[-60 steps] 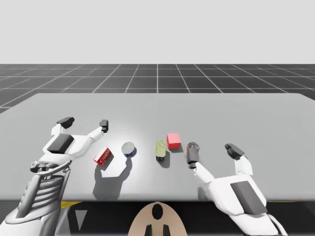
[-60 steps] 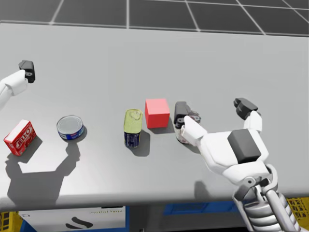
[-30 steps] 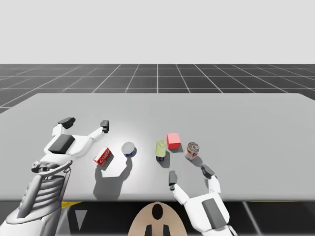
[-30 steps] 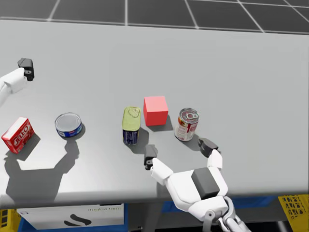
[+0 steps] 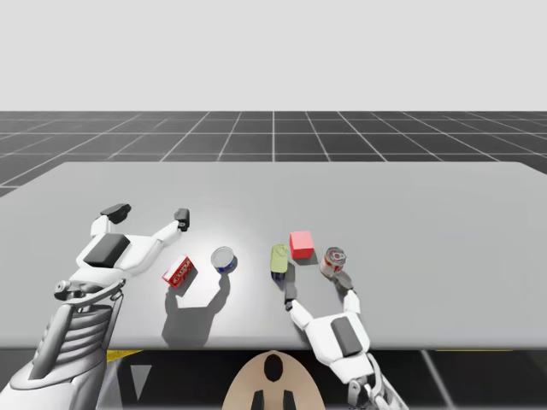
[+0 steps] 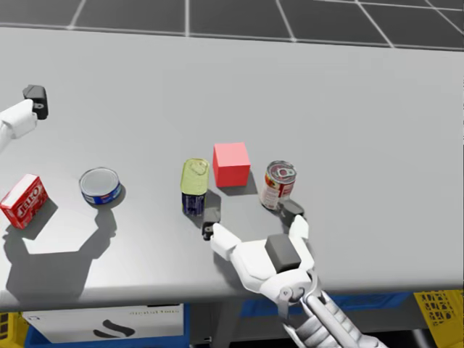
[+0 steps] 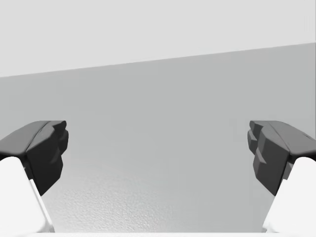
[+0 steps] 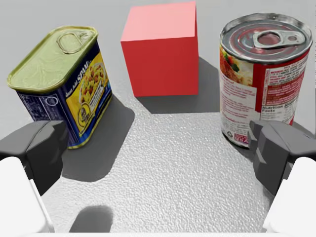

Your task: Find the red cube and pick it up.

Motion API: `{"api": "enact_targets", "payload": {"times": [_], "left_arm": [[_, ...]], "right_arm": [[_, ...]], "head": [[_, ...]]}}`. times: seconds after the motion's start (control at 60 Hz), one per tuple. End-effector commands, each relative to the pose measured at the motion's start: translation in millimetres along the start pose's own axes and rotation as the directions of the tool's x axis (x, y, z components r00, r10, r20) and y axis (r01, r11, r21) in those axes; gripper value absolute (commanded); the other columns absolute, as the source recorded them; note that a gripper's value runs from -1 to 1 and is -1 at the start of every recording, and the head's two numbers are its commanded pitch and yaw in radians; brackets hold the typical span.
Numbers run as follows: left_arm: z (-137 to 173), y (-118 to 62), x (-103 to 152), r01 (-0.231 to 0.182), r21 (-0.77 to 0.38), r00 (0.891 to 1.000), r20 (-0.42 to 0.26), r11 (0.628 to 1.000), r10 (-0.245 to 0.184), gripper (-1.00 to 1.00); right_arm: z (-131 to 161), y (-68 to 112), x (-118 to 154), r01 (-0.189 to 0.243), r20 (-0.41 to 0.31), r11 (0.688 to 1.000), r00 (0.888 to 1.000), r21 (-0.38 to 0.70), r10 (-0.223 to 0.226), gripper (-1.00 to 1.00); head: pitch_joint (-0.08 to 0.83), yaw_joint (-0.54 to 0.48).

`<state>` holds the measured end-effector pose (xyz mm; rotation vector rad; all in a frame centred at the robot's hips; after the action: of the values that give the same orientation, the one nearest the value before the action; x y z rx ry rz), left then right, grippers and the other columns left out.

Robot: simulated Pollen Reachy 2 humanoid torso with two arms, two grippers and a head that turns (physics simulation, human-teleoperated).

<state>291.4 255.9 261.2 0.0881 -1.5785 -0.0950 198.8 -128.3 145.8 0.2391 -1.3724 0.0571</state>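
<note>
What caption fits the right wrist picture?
Open right fingers face the red cube, with a blue tin and a red can beside it.

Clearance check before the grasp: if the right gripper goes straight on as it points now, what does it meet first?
Centreline leads to the red cube, but the open right gripper is wide: its fingers likely clip the round can and the blue tin first. Depth unclear.

Printed labels wrap the blue oblong tin and the red-and-white round can; white lettering crosses the small red box. Nothing reads clearly.
</note>
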Motion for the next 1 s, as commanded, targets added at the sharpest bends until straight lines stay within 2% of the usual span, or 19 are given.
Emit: {"api": "enact_targets", "payload": {"times": [0.017,0.267,0.4,0.583,0.85,1.0], "left_arm": [[0.2,-0.1,0.3,-0.001,-0.001,1.0,0.001,1.0,0.001,-1.0],[0.6,-0.5,1.0,-0.004,-0.006,1.0,0.003,1.0,0.004,-1.0],[0.9,-0.4,1.3,-0.005,-0.008,1.0,0.004,1.0,0.005,-1.0],[0.9,-0.3,1.6,-0.006,-0.011,1.0,0.004,1.0,0.006,-1.0],[1.5,0.2,2.3,-0.009,-0.011,1.0,0.005,1.0,0.009,-1.0],[1.6,0.8,2.7,-0.011,-0.01,1.0,0.005,1.0,0.011,-1.0]], "right_arm": [[-15.2,23.4,7.4,0.095,0.014,0.995,0.995,-0.016,-0.095,-1.0],[-32.3,28.6,13.6,0.067,-0.026,0.998,0.997,-0.009,-0.067,-1.0],[-38.8,27.5,14.4,0.07,-0.052,0.997,0.996,-0.015,-0.071,-1.0],[-48.4,26.7,17.1,0.043,-0.078,0.999,0.996,-0.014,-0.044,-1.0],[-70.1,34.9,22.9,-0.006,-0.1,1.0,0.995,-0.003,0.006,-1.0],[-82.2,36.8,24.2,-0.001,-0.117,1.0,0.993,-0.003,0.001,-1.0]], "head": [[0.678,-0.14],[0.668,-0.14],[0.668,-0.14],[0.666,-0.14],[0.661,-0.15],[0.662,-0.14]]}}
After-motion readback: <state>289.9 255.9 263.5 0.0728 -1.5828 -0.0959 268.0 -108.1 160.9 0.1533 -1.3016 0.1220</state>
